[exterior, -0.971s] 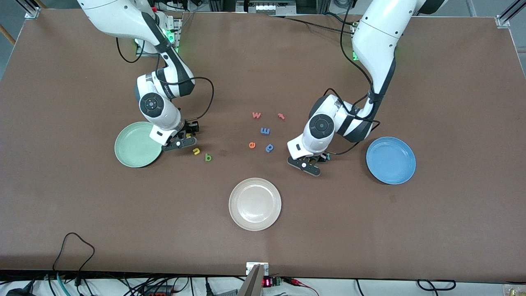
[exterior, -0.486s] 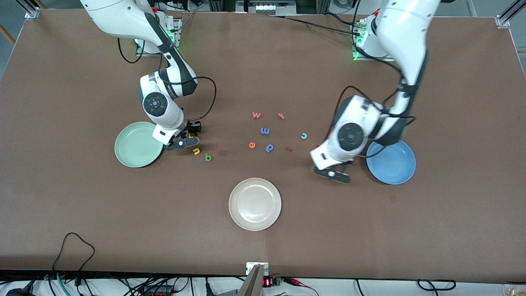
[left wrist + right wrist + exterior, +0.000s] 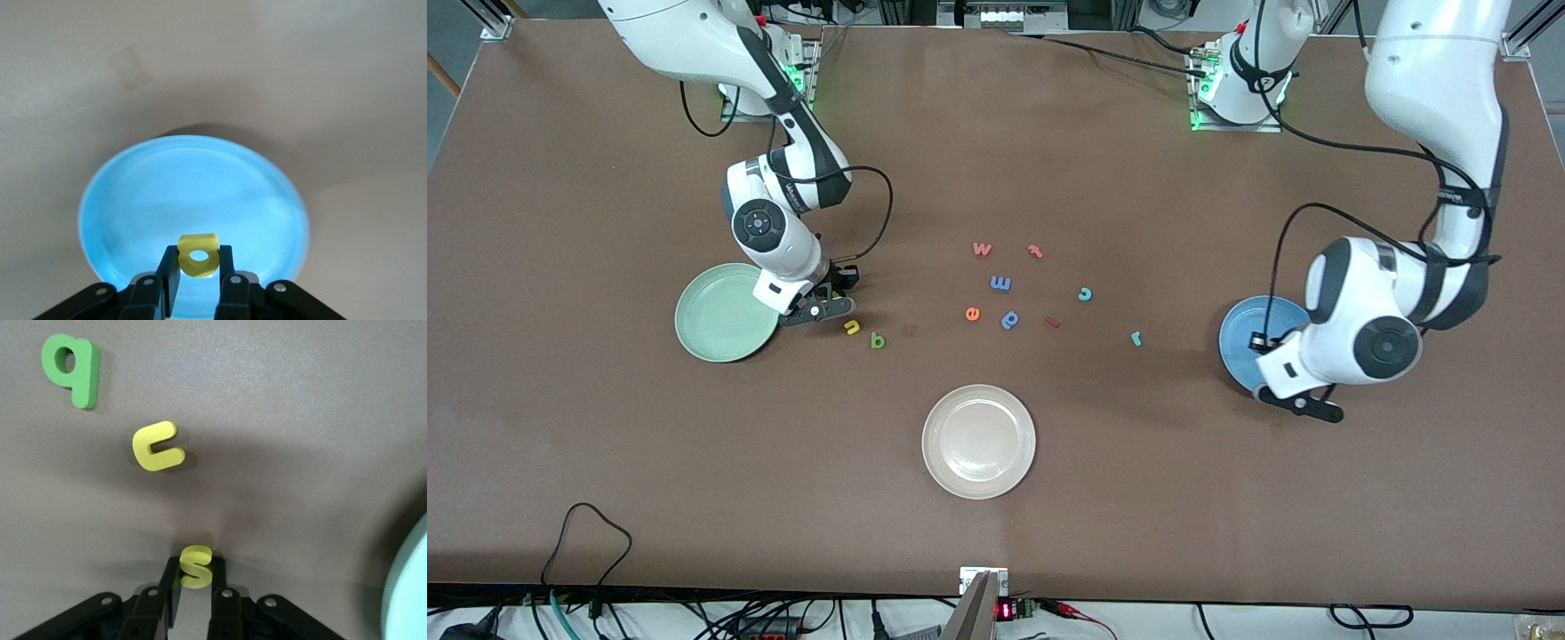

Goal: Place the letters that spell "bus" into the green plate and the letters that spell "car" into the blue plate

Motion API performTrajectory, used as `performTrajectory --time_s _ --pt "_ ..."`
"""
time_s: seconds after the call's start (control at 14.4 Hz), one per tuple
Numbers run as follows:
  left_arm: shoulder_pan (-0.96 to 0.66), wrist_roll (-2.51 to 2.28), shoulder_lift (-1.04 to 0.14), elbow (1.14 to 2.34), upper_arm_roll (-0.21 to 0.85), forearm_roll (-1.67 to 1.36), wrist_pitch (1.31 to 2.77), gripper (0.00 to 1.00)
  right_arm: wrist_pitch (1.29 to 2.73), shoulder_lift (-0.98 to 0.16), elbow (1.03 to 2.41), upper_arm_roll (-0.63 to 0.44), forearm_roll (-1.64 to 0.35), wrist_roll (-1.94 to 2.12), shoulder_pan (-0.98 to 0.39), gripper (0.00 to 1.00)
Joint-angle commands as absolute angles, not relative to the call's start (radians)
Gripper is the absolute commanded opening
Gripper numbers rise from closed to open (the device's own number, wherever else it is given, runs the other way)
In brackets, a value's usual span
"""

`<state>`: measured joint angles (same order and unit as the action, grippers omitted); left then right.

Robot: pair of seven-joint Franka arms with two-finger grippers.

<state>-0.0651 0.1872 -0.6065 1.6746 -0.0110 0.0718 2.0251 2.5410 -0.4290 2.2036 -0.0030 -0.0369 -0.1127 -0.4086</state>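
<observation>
- Swinging away from the middle of the bench, the left gripper (image 3: 198, 287) now hangs over the blue plate (image 3: 1240, 342), jaws clamped on the yellow a (image 3: 198, 254); the teal c (image 3: 1085, 294) and teal r (image 3: 1136, 338) it uncovered lie on the bench.
- Meanwhile the right gripper (image 3: 193, 590), low beside the green plate (image 3: 711, 320), has closed its jaws on the yellow s (image 3: 196, 565).
- Nearby, the yellow u (image 3: 852, 327) and green b (image 3: 878, 340) wait on the bench.
- For a clean drop, I would centre the a over the plate's floor, go low, then release.
- Lift the s straight up so it clears the rim.
</observation>
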Motion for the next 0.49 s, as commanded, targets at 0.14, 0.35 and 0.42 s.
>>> performTrajectory --time_s 0.14,0.35,0.42 --pt "-0.063 0.199 -0.609 1.793 0.005 0.094 2.178 0.54 2.546 -0.417 2.201 -0.008 -0.038 -0.101 -0.403 0.00" --pt "-0.064 0.192 -0.578 1.784 0.014 0.092 2.139 1.00 2.435 -0.303 2.198 -0.008 -0.035 -0.081 -0.325 0.00" --pt "-0.077 0.183 -0.556 1.775 0.020 0.092 2.105 1.00 2.413 -0.276 2.198 -0.008 -0.034 -0.046 -0.283 0.00"
